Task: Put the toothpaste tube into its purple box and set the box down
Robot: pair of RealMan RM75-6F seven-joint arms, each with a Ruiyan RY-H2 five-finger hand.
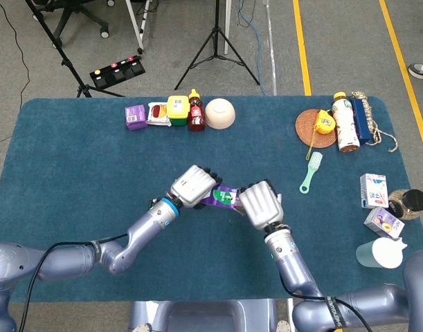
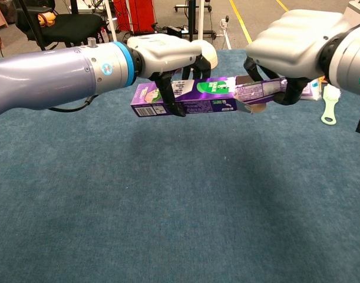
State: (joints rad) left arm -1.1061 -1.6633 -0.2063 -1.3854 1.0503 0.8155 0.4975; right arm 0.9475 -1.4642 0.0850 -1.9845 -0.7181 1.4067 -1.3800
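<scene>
Currently left hand [image 2: 162, 53] fingers [image 2: 166, 94] clamp the purple box [image 2: 185, 97] above the worktop [image 2: 168, 194]; right hand [image 2: 291, 41] fingers [image 2: 286, 91] pinch the toothpaste tube [image 2: 268, 89], partly inside the box mouth.

Glossy cardboard purple box [image 2: 194, 97]; matt blue cloth table [image 2: 168, 224].

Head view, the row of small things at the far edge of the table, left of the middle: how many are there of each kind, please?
Purple carton: 1
Red and white packet: 1
Yellow-lidded tub: 1
Dark bottle: 1
Pale bowl: 1
Total: 5
</scene>
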